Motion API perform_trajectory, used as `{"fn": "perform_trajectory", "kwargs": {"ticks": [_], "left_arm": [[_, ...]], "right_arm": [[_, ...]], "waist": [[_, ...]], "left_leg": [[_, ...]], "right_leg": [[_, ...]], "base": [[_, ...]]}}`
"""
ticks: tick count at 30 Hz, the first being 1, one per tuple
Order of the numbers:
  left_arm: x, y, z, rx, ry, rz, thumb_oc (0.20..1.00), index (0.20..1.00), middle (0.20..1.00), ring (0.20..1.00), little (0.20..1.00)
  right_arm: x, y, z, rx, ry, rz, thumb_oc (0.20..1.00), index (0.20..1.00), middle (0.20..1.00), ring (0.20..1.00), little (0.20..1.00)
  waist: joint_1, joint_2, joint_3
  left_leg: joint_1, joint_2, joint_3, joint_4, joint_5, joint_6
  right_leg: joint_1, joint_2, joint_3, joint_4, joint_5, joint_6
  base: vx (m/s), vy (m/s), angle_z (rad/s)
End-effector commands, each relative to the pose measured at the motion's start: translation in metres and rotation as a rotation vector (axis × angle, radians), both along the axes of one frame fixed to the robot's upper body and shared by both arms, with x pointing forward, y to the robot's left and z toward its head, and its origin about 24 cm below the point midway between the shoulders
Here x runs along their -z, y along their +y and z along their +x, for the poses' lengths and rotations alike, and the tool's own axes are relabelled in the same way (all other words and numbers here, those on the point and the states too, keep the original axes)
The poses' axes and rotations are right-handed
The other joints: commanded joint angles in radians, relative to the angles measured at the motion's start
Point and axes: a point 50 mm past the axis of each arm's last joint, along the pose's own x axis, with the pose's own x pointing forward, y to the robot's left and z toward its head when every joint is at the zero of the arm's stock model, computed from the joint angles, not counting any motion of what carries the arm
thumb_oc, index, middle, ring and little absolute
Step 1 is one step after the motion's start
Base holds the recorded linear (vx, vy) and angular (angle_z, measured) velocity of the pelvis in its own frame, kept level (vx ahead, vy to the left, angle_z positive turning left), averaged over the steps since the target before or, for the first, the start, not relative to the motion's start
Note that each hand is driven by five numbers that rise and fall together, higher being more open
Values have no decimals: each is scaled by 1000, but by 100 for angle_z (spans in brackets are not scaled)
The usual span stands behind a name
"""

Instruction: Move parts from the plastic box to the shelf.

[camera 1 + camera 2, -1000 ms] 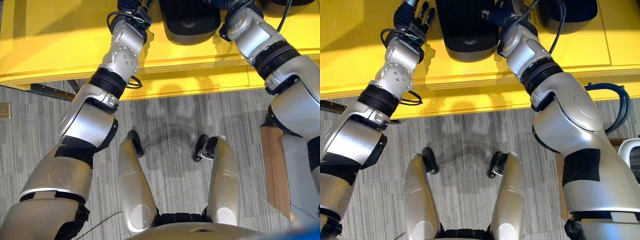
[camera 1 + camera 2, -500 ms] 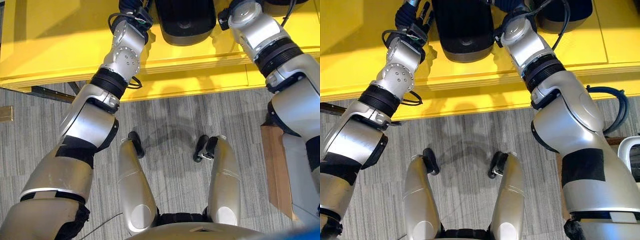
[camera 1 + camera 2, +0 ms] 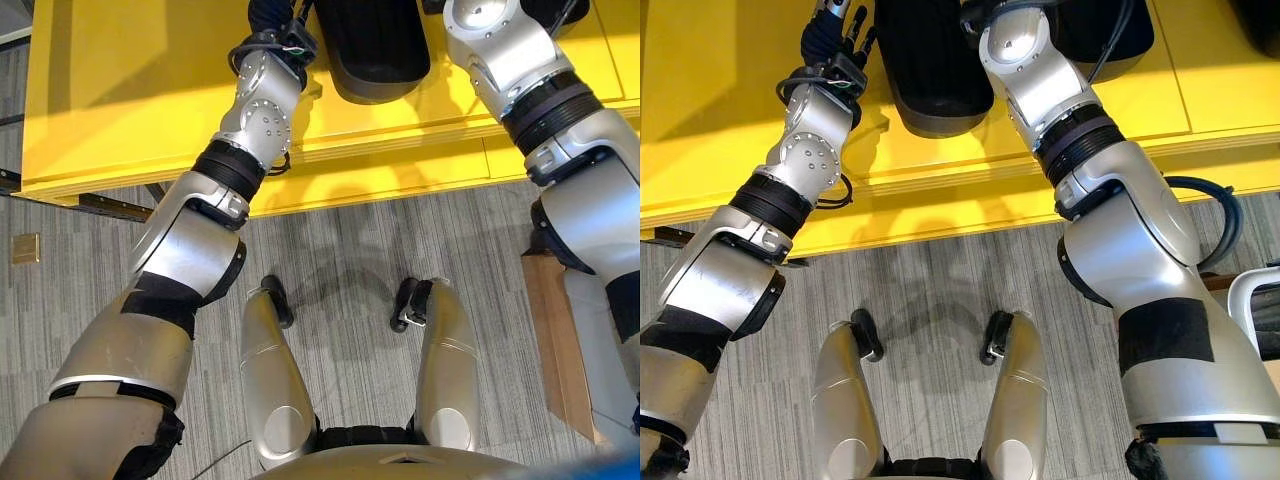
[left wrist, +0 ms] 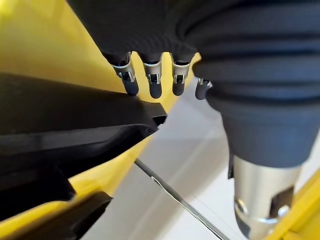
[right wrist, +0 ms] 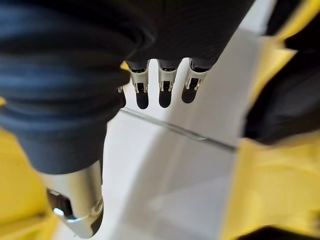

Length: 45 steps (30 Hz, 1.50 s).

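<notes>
A large black moulded part [image 3: 375, 50] lies on the yellow shelf [image 3: 120, 90] in front of me. My left hand [image 3: 835, 35] reaches along its left side with fingers [image 4: 150, 85] straight and the thumb apart. Their tips are well above the shelf and the part, holding nothing. My right arm passes along the part's right side. In the right wrist view my right hand [image 5: 160, 90] has straight fingers and grips nothing, with the black part [image 5: 285, 100] blurred beside it.
A second black part [image 3: 1105, 35] lies further right on the shelf. The shelf's front edge [image 3: 400, 170] runs across above grey carpet. A wooden piece [image 3: 550, 340] and a pale-rimmed container [image 3: 1250, 300] stand at my right.
Both arms have risen, the right one more. The whole picture has also shifted slightly, so the camera moved.
</notes>
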Motion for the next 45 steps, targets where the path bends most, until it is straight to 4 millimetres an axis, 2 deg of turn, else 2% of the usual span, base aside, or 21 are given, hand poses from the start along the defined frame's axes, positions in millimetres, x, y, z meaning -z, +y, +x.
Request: {"fn": "perform_trajectory", "kwargs": {"ticks": [1,4,6,7,10,11,13,17,18,24,28,32,35,37,39,45], "left_arm": [[-4,1,-10,-52,-105,2,1000,1000,1000,1000,1000],[13,9,-10,-96,-81,7,1000,1000,1000,1000,1000],[45,22,-18,-119,-100,4,1000,1000,1000,1000,1000],[53,25,-21,-120,-107,6,1000,1000,1000,1000,1000],[71,32,-32,-131,-127,14,1000,1000,1000,1000,1000],[73,32,-32,-131,-127,14,1000,1000,1000,1000,1000],[96,41,-50,-141,-143,32,1000,1000,1000,1000,1000],[116,48,-66,-116,-160,59,1000,1000,1000,1000,1000],[126,51,-74,-108,-163,73,1000,1000,1000,1000,1000],[156,65,-102,-72,-171,103,1000,1000,1000,1000,1000],[176,70,-121,-45,-154,136,1000,1000,1000,1000,1000],[182,80,-134,-9,-132,157,1000,1000,1000,1000,1000],[196,92,-156,41,-146,178,1000,1000,1000,1000,1000],[210,111,-188,80,-137,206,1000,1000,1000,1000,1000],[211,120,-204,97,-133,216,1000,1000,1000,1000,1000],[207,126,-210,130,-124,255,1000,1000,1000,1000,1000]], "right_arm": [[19,-7,1,-68,-36,-3,1000,1000,1000,1000,1000],[36,-14,2,-105,-6,-11,1000,1000,1000,1000,1000],[71,-24,-3,-163,40,-68,1000,1000,1000,1000,1000],[81,-27,-5,-175,51,-88,1000,1000,1000,1000,1000],[108,-33,-14,-223,81,-146,1000,1000,1000,1000,1000],[110,-34,-15,-229,87,-147,1000,1000,1000,1000,1000],[144,-41,-30,-303,125,-208,1000,1000,1000,1000,1000],[169,-44,-47,-357,154,-318,1000,1000,1000,1000,1000],[180,-49,-55,-361,170,-359,1000,1000,1000,1000,1000],[207,-64,-79,-275,157,-575,1000,1000,1000,1000,1000],[227,-83,-92,-203,198,-708,1000,1000,1000,1000,1000],[240,-97,-104,-136,229,-851,1000,1000,1000,1000,1000],[256,-109,-117,-79,241,-971,1000,1000,1000,1000,1000],[269,-127,-127,-36,318,-1012,1000,1000,1000,1000,1000],[278,-136,-133,-2,361,-1089,1000,1000,1000,1000,1000],[290,-140,-128,-69,488,-1168,1000,1000,1000,1000,1000]], "waist": [[3,20,-92],[0,19,-100],[-6,21,-105],[-7,20,-106],[-10,18,-103],[-11,18,-104],[-13,12,-103],[-11,8,-111],[-8,6,-121],[-4,-6,-161],[-6,-14,-203],[0,-13,-234],[21,-18,-247],[51,-29,-246],[70,-39,-243],[100,-51,-258]], "left_leg": [[58,-25,48,-3,-123,27],[96,-37,59,-49,-109,22],[151,-56,79,-118,-85,13],[160,-61,81,-129,-83,13],[179,-72,87,-150,-79,14],[181,-73,88,-152,-78,14],[203,-84,90,-170,-78,19],[240,-97,97,-202,-73,24],[256,-103,106,-235,-45,34],[360,-129,127,-341,-11,36],[451,-146,148,-434,20,33],[512,-163,157,-504,47,32],[546,-176,158,-540,54,34],[574,-181,161,-570,59,35],[594,-186,159,-589,64,39],[623,-191,156,-614,72,44]], "right_leg": [[71,60,42,-134,27,52],[105,55,34,-172,36,59],[161,56,23,-247,54,67],[172,56,20,-261,57,69],[194,56,13,-286,62,73],[196,56,12,-288,62,73],[223,53,6,-307,64,77],[263,50,-8,-348,75,82],[281,52,-22,-389,106,75],[390,50,-54,-517,153,95],[487,67,-75,-632,193,109],[552,75,-86,-714,227,120],[596,81,-94,-763,245,124],[635,88,-117,-805,264,131],[657,86,-129,-830,285,142],[697,90,-144,-861,298,151]], "base": [[-5,16,7],[-15,18,9],[-98,49,9],[-101,38,4],[-76,22,1],[-60,14,2],[-80,-1,8],[-40,-10,5],[-60,-16,7],[13,-8,-1],[79,-6,-6],[80,12,-2],[68,-30,4],[20,-121,7],[14,-105,12],[54,-49,13]]}}
